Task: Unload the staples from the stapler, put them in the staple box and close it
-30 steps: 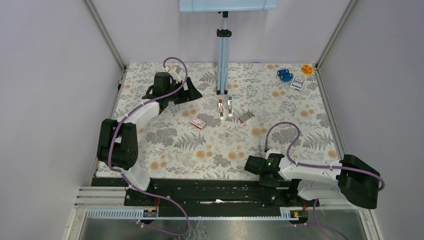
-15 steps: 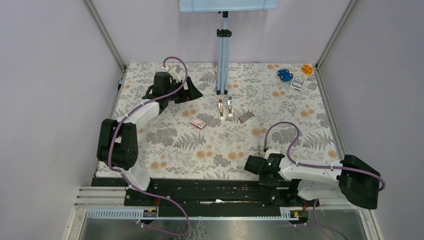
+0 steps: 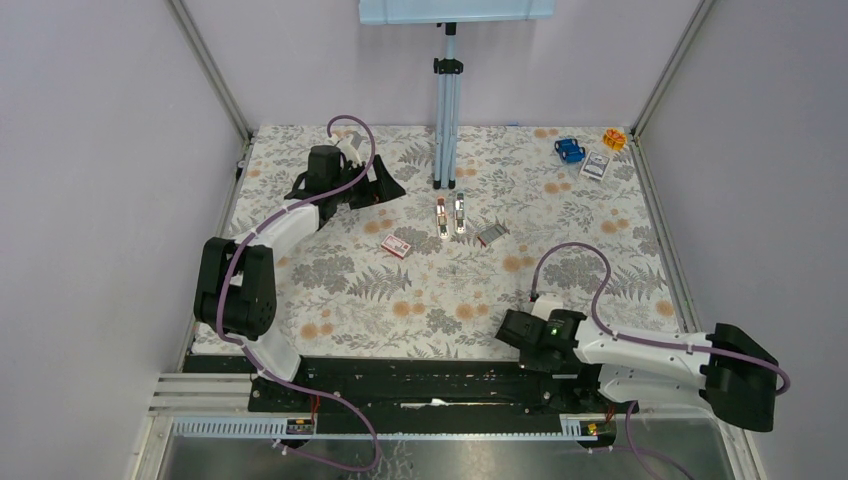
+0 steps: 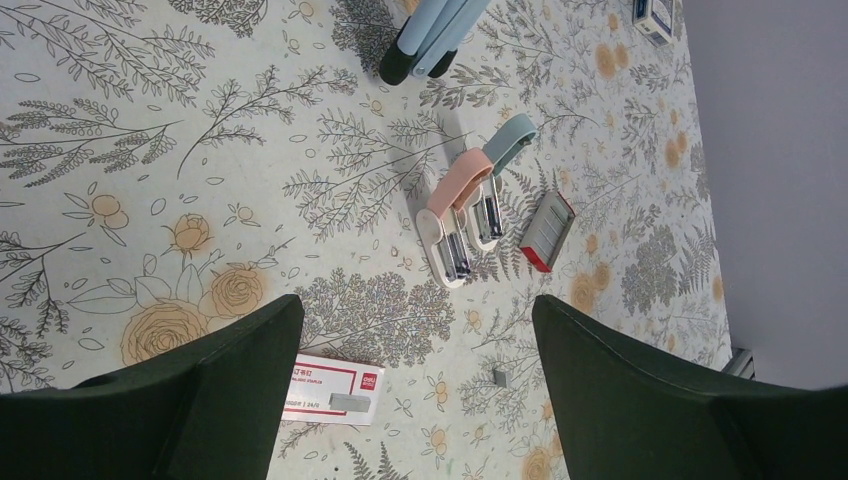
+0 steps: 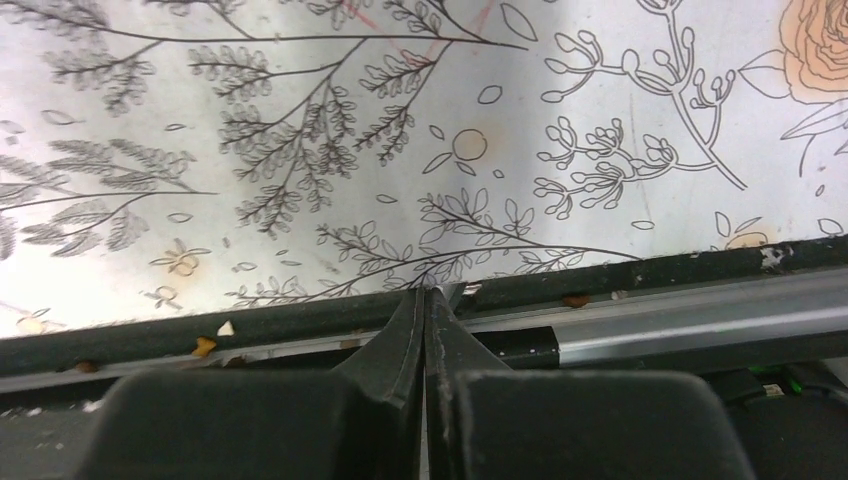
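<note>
Two staplers lie open side by side mid-table: a pink stapler (image 4: 452,205) (image 3: 441,217) and a teal stapler (image 4: 497,170) (image 3: 460,213). A small grey staple strip (image 4: 500,376) lies loose on the cloth in front of them. My left gripper (image 4: 418,310) (image 3: 388,187) hovers open to the left of the staplers, holding nothing. A white staple box (image 4: 335,388) (image 3: 397,245) lies by its left finger. My right gripper (image 5: 423,293) (image 3: 505,330) is shut and empty, low over the table's near edge.
A red and grey staple box (image 4: 547,232) (image 3: 491,235) lies right of the staplers. A tripod pole (image 3: 445,120) stands behind them. A blue toy (image 3: 569,150), an orange object (image 3: 613,138) and a small box (image 3: 594,166) sit at the far right corner. A black rail (image 5: 650,300) borders the near edge.
The right gripper's jaws have come together and the right arm has shifted slightly to the right along the near edge. The left arm and the staplers have not moved.
</note>
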Robot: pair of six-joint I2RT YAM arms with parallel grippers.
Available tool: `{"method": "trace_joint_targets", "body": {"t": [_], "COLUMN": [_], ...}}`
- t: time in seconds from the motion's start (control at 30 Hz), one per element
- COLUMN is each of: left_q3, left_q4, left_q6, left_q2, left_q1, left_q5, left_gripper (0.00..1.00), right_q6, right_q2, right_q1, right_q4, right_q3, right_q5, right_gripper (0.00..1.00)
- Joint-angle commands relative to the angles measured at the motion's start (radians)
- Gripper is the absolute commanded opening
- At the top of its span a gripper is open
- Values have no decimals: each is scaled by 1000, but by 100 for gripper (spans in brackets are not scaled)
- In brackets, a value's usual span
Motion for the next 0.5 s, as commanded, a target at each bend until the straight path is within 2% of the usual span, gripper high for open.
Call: {"method": "trace_joint_targets", "body": {"t": [0.0, 0.4, 0.43, 0.47], "left_q3": [1, 1, 1, 1], "left_q4": [53, 59, 59, 59], "left_q6": [-5, -10, -10, -10], "left_q2": [-29, -34, -35, -37], "left_q1": [5, 5, 4, 5], "left_q5": [28, 44, 44, 44], "left_gripper": [89, 89, 89, 89], "right_q6": [-16, -49, -43, -35], "right_q2": [-91, -169, -160, -142], "right_q1": [7, 7, 7, 7], "right_q4": [23, -22, -29, -39], "right_q3": [-2, 86, 89, 91], "right_q5": [80, 129, 118, 104], "right_gripper": [0, 0, 1, 8]}}
